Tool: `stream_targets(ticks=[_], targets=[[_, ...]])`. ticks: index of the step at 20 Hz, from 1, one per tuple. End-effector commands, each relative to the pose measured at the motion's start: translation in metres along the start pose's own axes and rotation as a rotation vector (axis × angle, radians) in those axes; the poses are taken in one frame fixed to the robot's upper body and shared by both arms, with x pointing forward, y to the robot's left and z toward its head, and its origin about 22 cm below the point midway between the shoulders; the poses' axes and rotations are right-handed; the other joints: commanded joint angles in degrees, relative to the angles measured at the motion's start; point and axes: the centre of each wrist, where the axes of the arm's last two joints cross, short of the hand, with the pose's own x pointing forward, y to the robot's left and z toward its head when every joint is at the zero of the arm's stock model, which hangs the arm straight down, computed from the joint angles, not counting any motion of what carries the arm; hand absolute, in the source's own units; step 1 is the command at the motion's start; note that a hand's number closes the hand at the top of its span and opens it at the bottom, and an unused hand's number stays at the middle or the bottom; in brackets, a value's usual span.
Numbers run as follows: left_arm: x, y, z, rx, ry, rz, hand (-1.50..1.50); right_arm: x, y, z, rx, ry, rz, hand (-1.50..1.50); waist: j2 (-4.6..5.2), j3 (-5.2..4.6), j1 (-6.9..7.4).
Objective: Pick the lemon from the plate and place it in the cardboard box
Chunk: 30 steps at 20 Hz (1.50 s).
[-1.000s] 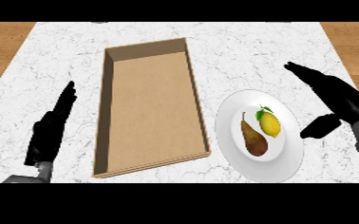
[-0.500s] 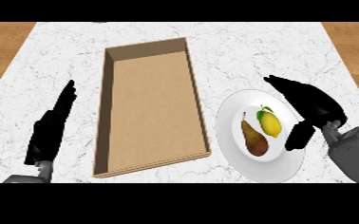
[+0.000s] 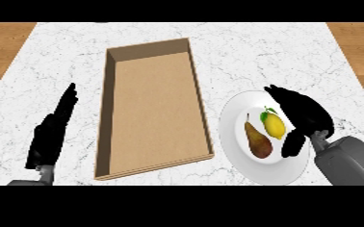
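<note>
A yellow lemon (image 3: 274, 125) with a green leaf lies on a white plate (image 3: 256, 169) at the right of the counter, beside a brown pear (image 3: 257, 142). My right hand (image 3: 305, 115) hovers over the plate's right side, fingers spread past the lemon's far side and thumb hanging near its right; the fingers are not closed on it. The cardboard box (image 3: 153, 107) stands open-topped and bare inside, left of the plate. At the left of the box my left hand (image 3: 51, 133) rests open, fingers pointing away from me.
The white marble counter (image 3: 249, 57) extends around the box and plate. Wooden flooring (image 3: 14, 36) shows at the far left and far right corners beyond the counter's edge.
My right hand has moved left and toward me, from the plate's right edge to over the plate beside the lemon. Lemon, pear, box and left hand have not moved.
</note>
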Motion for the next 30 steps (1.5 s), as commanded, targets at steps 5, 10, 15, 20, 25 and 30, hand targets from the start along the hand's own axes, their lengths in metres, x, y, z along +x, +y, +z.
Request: stream_targets(ticks=[5, 10, 15, 20, 25, 30], targets=[[-0.013, -0.002, 0.003, 0.007, -0.012, -0.001, 0.0, -0.017, 0.026, -0.003, 0.009, 0.012, 0.016, -1.5, 0.03, 0.01, -0.03], [0.002, 0.004, 0.004, 0.001, 0.003, -0.014, 0.0, 0.005, 0.011, -0.008, -0.006, 0.024, 0.002, -1.5, -0.01, 0.01, 0.01], [0.004, -0.015, -0.013, -0.012, 0.015, -0.001, 0.0, -0.002, 0.004, -0.019, -0.002, 0.012, -0.029, -1.5, 0.04, 0.01, -0.12], [-0.002, 0.001, 0.011, -0.003, 0.002, 0.005, 0.0, -0.006, 0.036, -0.025, -0.019, 0.024, -0.003, -1.5, 0.01, 0.02, 0.06], [0.008, -0.001, -0.001, 0.009, -0.006, 0.002, 0.0, -0.012, 0.052, -0.031, 0.001, 0.027, -0.009, -1.5, 0.04, 0.02, 0.05], [0.003, -0.018, 0.014, 0.005, 0.0, 0.006, 0.0, -0.013, 0.049, -0.026, 0.034, 0.024, 0.031, -1.5, -0.01, 0.02, 0.04]])
